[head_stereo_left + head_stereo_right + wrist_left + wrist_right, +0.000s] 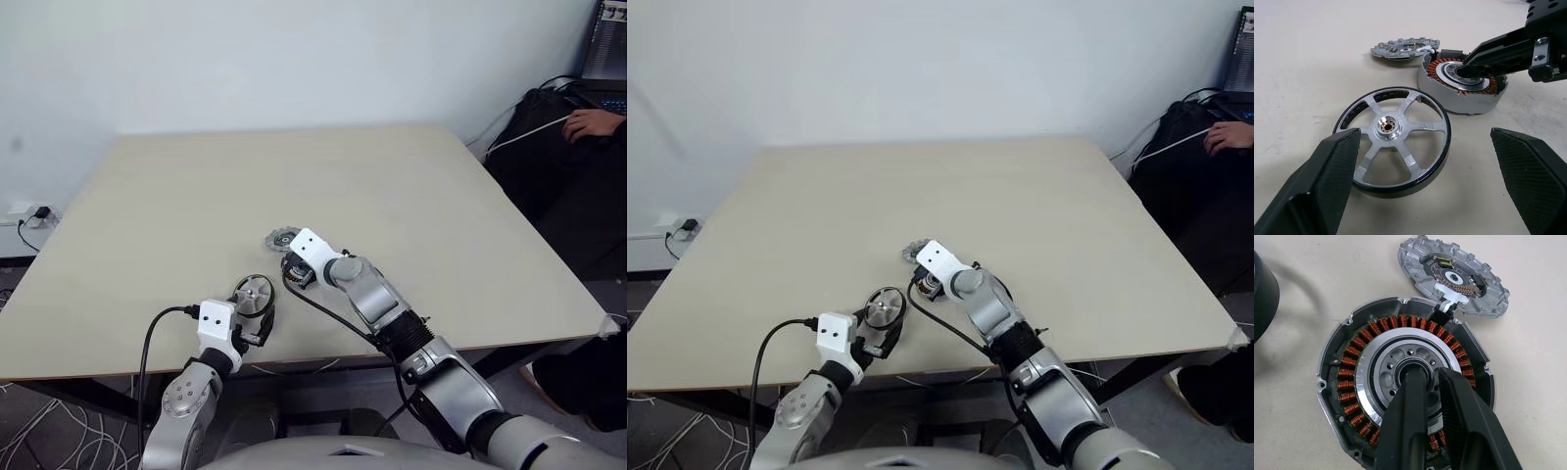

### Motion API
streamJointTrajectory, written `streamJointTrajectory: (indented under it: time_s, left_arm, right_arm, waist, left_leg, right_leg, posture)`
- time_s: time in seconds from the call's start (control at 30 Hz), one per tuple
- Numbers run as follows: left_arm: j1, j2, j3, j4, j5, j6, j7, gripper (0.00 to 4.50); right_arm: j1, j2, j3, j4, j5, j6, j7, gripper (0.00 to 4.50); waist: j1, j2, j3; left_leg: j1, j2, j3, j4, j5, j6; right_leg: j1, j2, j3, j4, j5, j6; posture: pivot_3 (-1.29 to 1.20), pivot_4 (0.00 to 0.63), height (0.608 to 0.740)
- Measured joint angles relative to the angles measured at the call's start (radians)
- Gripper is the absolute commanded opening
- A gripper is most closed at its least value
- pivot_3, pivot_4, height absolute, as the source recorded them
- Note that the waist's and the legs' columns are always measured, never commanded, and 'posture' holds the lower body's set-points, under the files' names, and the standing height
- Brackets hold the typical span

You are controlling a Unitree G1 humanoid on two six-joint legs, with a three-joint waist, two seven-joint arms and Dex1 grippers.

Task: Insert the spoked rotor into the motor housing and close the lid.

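The spoked rotor [1393, 139] lies flat near the table's front edge, silver spokes up, dark rim around it. My left gripper [1422, 136] is open, with one finger on each side of the rotor's near rim and not touching it. Just beyond lies the motor housing [1352, 382], a ring of copper windings around a pale centre. My right gripper [1425, 374] points down into that centre, its fingers [1410, 431] nearly together and pinching the rim of the centre bore. The lid [1454, 279], a notched silver disc, lies flat against the housing's far edge.
The beige table [392, 176] stretches bare behind the parts. A person's hand [591, 124] rests on a dark surface beyond the table's right edge. A plug sits in a wall socket and cables [34, 213] lie on the floor at the left.
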Motion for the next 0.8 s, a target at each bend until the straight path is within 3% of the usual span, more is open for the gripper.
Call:
streamJointTrajectory:
  time_s: [0.17,0.27,0.8]
  left_arm:
    - [0.000,0.000,0.000,0.000,0.000,0.000,0.000,4.50]
    - [0.000,0.000,0.000,0.000,0.000,-0.001,0.000,4.50]
    - [0.004,-0.002,0.000,0.001,0.000,-0.002,0.000,4.50]
  right_arm:
    - [-0.003,0.000,0.008,0.000,0.000,0.000,0.007,0.54]
    - [-0.004,0.000,0.008,0.002,0.001,0.000,0.011,0.00]
    - [0.009,0.000,-0.021,-0.041,0.025,0.003,0.025,0.00]
  waist:
    - [0.000,0.000,0.000]
    - [0.000,0.000,0.000]
    - [-0.002,0.000,0.000]
  left_leg:
    - [0.000,0.000,0.000,0.000,0.000,0.000]
    - [0.000,0.000,0.000,0.000,0.000,0.000]
    - [0.000,0.000,-0.001,0.000,0.000,0.000]
  right_leg:
    - [0.000,0.000,0.000,0.000,0.000,0.000]
    - [0.000,0.000,0.000,0.000,0.000,0.000]
    - [-0.001,0.001,0.000,0.000,0.000,0.000]
  posture:
    - [0.00,0.000,0.740]
    - [0.00,0.000,0.740]
    - [0.00,0.000,0.740]
